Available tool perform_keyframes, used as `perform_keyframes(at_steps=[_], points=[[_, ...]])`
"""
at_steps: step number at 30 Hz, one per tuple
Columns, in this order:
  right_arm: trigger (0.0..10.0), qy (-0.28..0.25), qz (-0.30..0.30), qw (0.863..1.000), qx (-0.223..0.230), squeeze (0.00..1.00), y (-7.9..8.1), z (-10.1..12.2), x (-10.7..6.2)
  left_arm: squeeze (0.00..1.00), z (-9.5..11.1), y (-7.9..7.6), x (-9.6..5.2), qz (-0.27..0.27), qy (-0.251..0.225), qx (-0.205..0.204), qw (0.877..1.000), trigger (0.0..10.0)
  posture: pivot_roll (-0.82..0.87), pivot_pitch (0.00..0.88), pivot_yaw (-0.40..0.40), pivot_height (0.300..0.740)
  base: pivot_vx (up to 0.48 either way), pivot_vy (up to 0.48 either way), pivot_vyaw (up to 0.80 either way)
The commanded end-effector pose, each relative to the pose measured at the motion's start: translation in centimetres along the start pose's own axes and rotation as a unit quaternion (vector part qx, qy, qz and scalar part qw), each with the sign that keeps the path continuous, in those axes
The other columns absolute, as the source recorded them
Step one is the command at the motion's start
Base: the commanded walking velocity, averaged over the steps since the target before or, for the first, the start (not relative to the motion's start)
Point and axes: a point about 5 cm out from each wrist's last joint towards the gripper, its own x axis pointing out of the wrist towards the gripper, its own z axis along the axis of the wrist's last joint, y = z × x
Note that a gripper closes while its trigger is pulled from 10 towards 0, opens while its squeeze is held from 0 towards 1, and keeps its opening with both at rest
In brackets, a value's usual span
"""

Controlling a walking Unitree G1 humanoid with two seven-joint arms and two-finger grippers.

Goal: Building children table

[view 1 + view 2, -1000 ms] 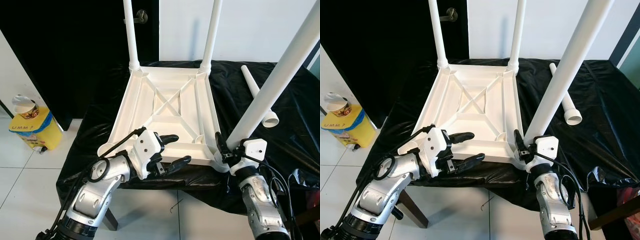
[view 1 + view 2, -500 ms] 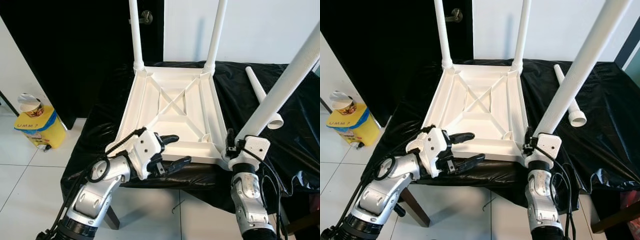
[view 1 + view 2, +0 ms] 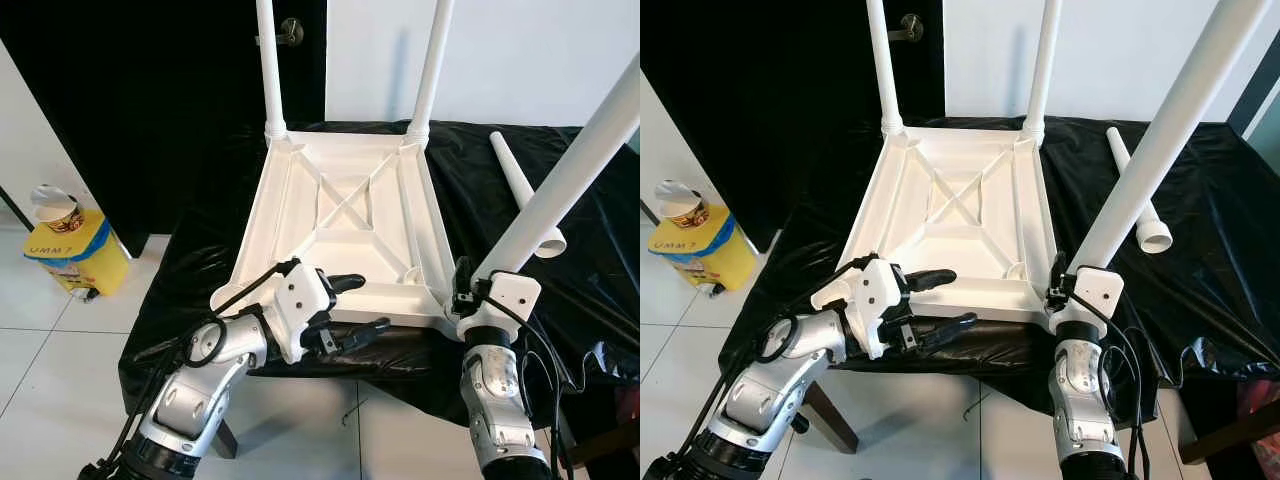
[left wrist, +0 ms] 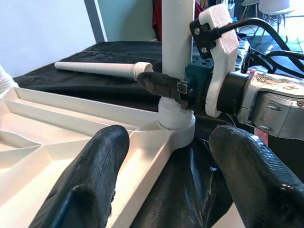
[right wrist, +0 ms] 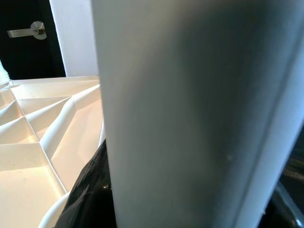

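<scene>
The white tabletop [image 3: 345, 215] lies upside down on a black cloth [image 3: 200, 265]. Two white legs [image 3: 268, 70] stand upright at its far corners. A third leg [image 3: 570, 175] leans out from the near right corner socket [image 4: 176, 124], and my right gripper [image 3: 467, 290] is shut on its base. A right finger [image 4: 159, 83] presses against that leg. A fourth leg [image 3: 515, 185] lies loose on the cloth at the right. My left gripper [image 3: 365, 303] is open around the tabletop's near rim, one finger [image 4: 97, 161] inside the rim and the other outside.
A yellow bin [image 3: 75, 258] with a cup on top stands on the tiled floor at the left. A black door with a handle [image 3: 290, 32] is behind the table. The cloth's front edge hangs just past my arms.
The camera has shifted a little. My right forearm has swung more upright under the leg's base. The left gripper has edged closer to the near rim.
</scene>
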Motion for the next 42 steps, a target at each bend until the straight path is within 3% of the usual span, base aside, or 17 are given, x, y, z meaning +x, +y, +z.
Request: perform_keyframes(at_steps=[1,10,29,30,42], points=[[10.0,0.066,-0.030,0.997,-0.014,0.00,-1.3,-2.4,-0.9,0.00,-0.6,-0.3,0.2,-0.002,0.012,-0.008,1.000,10.0,0.03,0.023,-0.021,0.740,0.000,0.000,0.00],[10.0,0.064,-0.026,0.997,-0.015,0.00,-1.1,-2.4,-0.8,0.00,-2.5,-1.2,0.8,-0.009,0.033,-0.033,0.999,10.0,0.02,0.026,-0.021,0.740,0.000,0.000,0.00],[10.0,0.058,-0.034,0.998,-0.011,0.00,-1.4,-2.3,-0.9,0.00,-2.5,-1.0,1.4,-0.005,0.039,-0.027,0.999,10.0,0.02,0.025,-0.017,0.740,0.000,0.000,0.00],[10.0,0.046,-0.023,0.999,0.002,1.00,-1.5,-2.0,-1.0,0.00,-2.5,-0.9,1.4,-0.003,0.038,-0.027,0.999,10.0,0.01,0.025,-0.017,0.740,0.000,0.000,0.00],[10.0,0.009,0.045,0.999,-0.021,1.00,-2.9,-0.9,-0.3,0.00,-2.3,-0.8,1.7,-0.004,0.032,-0.025,0.999,10.0,0.00,0.015,-0.015,0.740,0.000,0.000,0.00]])
